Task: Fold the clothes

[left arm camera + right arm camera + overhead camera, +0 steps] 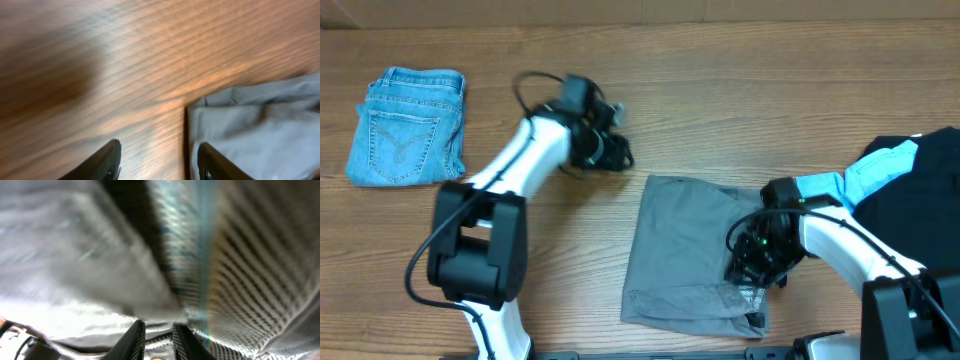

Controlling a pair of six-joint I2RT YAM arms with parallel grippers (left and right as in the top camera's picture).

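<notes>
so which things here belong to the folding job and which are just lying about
Job: grey shorts, folded denim, black garment, sky-blue garment.
Lying about: only the wooden table under them.

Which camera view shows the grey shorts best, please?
The overhead view: it shows nearly the whole grey shorts, lying flat. The left wrist view shows only one corner of them. The right wrist view shows only blurred fabric, very close.

Matt grey cloth shorts [685, 245], wood-grain table [740, 110]
</notes>
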